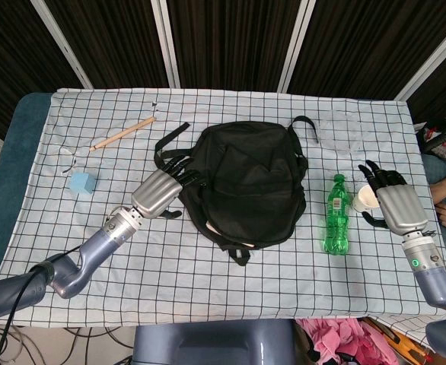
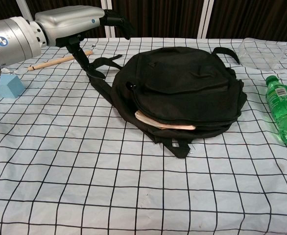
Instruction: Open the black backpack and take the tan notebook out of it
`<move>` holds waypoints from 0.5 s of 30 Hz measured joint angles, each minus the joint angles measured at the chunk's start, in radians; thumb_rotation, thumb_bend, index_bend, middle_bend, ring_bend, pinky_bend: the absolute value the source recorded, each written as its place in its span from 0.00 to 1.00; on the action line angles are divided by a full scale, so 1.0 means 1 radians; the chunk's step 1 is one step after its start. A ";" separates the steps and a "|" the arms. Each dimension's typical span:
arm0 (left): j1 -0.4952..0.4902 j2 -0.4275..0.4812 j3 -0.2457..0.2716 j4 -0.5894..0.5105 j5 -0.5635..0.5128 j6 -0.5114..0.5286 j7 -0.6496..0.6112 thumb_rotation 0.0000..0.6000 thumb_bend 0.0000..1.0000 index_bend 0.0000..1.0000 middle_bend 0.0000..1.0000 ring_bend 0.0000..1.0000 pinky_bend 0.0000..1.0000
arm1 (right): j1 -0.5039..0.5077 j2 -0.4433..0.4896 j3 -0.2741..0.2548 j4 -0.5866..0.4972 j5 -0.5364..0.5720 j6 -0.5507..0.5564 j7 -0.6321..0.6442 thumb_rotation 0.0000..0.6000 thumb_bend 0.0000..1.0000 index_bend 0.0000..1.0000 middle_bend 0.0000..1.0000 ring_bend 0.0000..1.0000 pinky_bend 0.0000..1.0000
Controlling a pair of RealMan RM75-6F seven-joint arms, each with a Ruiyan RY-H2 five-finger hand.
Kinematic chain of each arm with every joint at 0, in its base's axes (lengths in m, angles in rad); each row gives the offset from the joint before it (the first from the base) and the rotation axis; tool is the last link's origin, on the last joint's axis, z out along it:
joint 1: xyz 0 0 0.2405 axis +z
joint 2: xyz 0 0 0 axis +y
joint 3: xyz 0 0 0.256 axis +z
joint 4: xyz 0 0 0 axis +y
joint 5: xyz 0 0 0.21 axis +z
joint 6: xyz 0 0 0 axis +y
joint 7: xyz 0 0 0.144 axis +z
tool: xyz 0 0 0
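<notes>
The black backpack (image 1: 250, 182) lies flat in the middle of the table, straps toward the far side. In the chest view its near edge gapes, and the pale edge of the tan notebook (image 2: 165, 123) shows in the opening of the backpack (image 2: 187, 95). My left hand (image 1: 160, 193) hovers at the bag's left side, its fingers (image 1: 189, 176) apart and reaching the bag's edge. The chest view shows this left hand (image 2: 70, 22) raised above the cloth, thumb pointing down, holding nothing. My right hand (image 1: 394, 199) hovers at the far right, fingers spread, empty.
A green bottle (image 1: 336, 214) lies right of the bag, with a white cup (image 1: 365, 201) beside my right hand. A clear plastic container (image 1: 341, 128) sits at the back right. A wooden stick (image 1: 124, 134) and a blue block (image 1: 81, 182) are on the left.
</notes>
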 measured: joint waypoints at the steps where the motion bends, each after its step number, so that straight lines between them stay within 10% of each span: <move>1: -0.001 -0.001 0.000 0.002 0.000 -0.001 0.000 1.00 0.06 0.19 0.22 0.01 0.06 | 0.000 0.000 0.000 0.000 0.001 0.000 0.001 1.00 0.20 0.04 0.01 0.14 0.14; 15: -0.021 -0.088 0.021 0.054 0.008 -0.010 -0.015 1.00 0.06 0.19 0.23 0.01 0.07 | 0.006 -0.021 -0.008 0.004 0.023 -0.002 -0.001 1.00 0.20 0.04 0.01 0.14 0.14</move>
